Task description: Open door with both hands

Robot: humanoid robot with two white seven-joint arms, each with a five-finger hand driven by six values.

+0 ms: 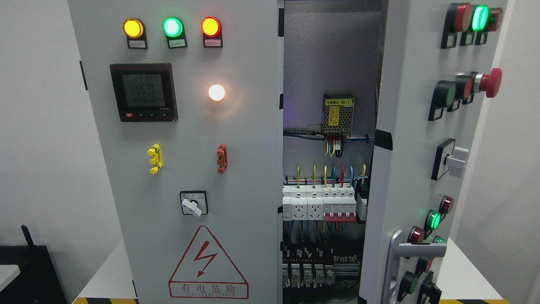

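Fingers: none in my head view. Neither the left nor the right hand shows, nor any arm, so I cannot tell whether they are released, clenched or grasping; places cannot be reckoned from them, and I list by the cabinet instead.

Item 1. Right-hand pale grey sheet-metal door, the task's thing. Swung out on its far edge, its face turned obliquely toward me. I judge it is left partway because the opening stands wide enough to see in, though not fully back.

Item 2. Silver bar handle, low on that door's near edge, where a hand would most naturally grip it. Nothing touches it.

Item 3. Red mushroom-head stop button, projecting from the door's upper face.

Item 4. Interior: row of white circuit breakers with red levers, wired above and below; perforated metal power supply with a yellow label higher up.

Item 5. Left-hand grey door, shut and flat to me, carrying lamps, black digital meter and red lightning warning triangle.

Pose: not observable.
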